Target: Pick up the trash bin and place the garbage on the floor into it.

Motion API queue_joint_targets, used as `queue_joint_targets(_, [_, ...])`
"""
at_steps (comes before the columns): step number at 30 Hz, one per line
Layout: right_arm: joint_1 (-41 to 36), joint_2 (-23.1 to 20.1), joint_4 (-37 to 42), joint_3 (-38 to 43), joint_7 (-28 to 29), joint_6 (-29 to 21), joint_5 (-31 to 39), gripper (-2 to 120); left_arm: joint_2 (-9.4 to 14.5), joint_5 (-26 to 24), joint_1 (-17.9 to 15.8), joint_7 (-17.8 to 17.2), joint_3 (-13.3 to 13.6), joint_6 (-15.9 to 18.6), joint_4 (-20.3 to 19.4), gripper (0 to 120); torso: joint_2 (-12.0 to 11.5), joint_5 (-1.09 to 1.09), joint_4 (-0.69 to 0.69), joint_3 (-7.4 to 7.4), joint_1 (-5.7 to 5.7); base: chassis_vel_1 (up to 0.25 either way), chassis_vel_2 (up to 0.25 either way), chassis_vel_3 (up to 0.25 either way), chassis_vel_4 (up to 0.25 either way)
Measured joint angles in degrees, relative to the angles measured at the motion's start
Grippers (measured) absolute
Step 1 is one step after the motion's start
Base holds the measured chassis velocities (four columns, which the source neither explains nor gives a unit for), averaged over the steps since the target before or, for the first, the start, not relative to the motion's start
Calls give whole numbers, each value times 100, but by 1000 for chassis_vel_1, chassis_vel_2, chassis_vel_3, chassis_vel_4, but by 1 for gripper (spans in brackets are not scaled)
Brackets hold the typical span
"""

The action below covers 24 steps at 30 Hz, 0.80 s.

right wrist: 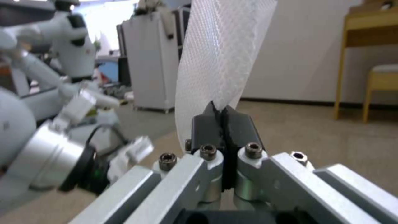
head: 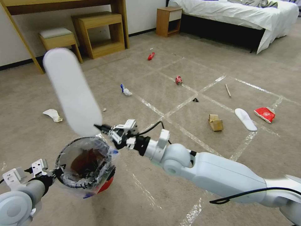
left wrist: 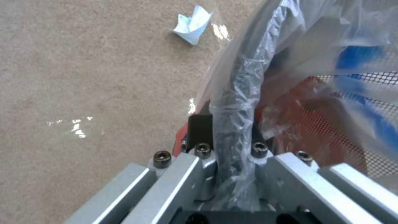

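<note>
My left gripper [head: 58, 172] is shut on the dark, bag-covered rim of the red trash bin [head: 106, 184] and holds it low at the front left. The left wrist view shows its fingers [left wrist: 201, 127] clamped on that rim [left wrist: 238, 93]. Above the bin's far edge, my right gripper [head: 98, 127] is shut on one end of a white slipper sole [head: 72, 91], which stands up and away from it. The same grip on the sole [right wrist: 219, 56] appears in the right wrist view. Garbage on the floor: a second sole [head: 245, 119], cardboard box [head: 215, 122], red wrapper [head: 265, 114], can [head: 178, 80].
More litter lies farther out: a stick [head: 228, 90], a white-and-blue wad [head: 126, 90], a white wad [head: 53, 114], a red wrapper [head: 151, 56]. A desk with stool [head: 58, 39] and shelf stands at the back left, a nightstand [head: 168, 20] and bed [head: 238, 15] at the back right.
</note>
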Motion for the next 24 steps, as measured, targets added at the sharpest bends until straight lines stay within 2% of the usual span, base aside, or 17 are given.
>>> queue_joint_targets(14, [35, 737, -881, -663, -18, 54, -322, 0, 3, -70, -12, -13, -83, -3, -40, 1, 0, 0, 0, 0, 0, 0, 0, 0, 0])
queue_joint_targets(24, [-30, 1057, -1231, -808, -18, 84, -460, 0, -2, -121, 4, -15, -114, -7, -97, 1, 0, 0, -1, 0, 0, 0, 0, 0, 0])
